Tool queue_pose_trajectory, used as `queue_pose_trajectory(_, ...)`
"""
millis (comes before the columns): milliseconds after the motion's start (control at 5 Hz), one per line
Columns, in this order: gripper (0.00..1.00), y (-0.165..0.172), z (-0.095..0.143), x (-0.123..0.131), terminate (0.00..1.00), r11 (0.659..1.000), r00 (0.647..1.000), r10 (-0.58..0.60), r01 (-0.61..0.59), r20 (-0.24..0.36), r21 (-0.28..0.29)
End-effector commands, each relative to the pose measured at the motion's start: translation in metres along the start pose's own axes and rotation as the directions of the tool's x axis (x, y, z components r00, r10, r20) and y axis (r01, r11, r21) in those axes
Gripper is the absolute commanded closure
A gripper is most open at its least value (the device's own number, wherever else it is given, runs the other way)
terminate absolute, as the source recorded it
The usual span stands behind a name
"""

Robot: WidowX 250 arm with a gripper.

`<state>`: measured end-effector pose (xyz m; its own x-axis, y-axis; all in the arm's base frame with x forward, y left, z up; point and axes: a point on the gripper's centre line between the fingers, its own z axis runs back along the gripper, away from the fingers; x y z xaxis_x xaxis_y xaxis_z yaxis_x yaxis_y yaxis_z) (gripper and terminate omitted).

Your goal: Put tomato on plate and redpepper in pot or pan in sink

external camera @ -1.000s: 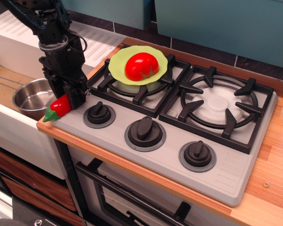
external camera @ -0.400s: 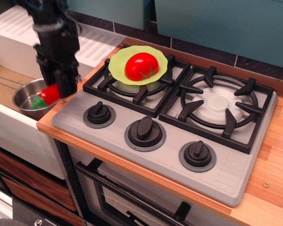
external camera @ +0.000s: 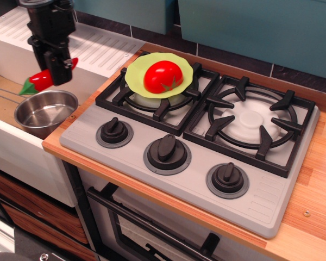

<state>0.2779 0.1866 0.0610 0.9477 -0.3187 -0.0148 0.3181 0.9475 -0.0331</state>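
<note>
Lifting the redpepper (external camera: 43, 79) up and away past the pot (external camera: 45, 111) is judged to be the step in hand, since the tomato (external camera: 163, 76) is already seated on the lime-green plate (external camera: 137, 72), which rests on the grate of the stove's (external camera: 174, 136) rear-left burner. For the drop to be made well, the pepper should be brought squarely over the open mouth of the pot before the grip is loosened; at present it appears to be held above and slightly behind the pot's far rim, with its green stem end pointing left and somewhat down, so a release from here could be expected to clip the rim or land on the beige floor of the sink (external camera: 2, 103). A short descent is also advised, as a long glossy pepper is likely to bounce or tip out if let fall from height. The gripper (external camera: 56, 70) is seen closed around the red body of the pepper, the fingers clamped near its tail end. The arm is hung nearly vertical from the top-left corner, with the wrist pointed downward over the sink, in front of the ribbed drainboard (external camera: 106, 49).
</note>
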Motion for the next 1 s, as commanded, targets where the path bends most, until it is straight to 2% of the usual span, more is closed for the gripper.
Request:
queue_pose_trajectory(0,1.00,0.043,0.006,0.007,0.00,0.999,0.997,-0.050,0.049,0.050,0.020)
queue_pose_trajectory(400,1.00,0.062,-0.006,0.010,0.00,0.998,0.996,-0.067,0.068,0.059,-0.012)
queue_pose_trajectory(800,1.00,0.048,-0.005,0.014,0.00,1.000,0.999,-0.012,0.013,0.039,-0.018)
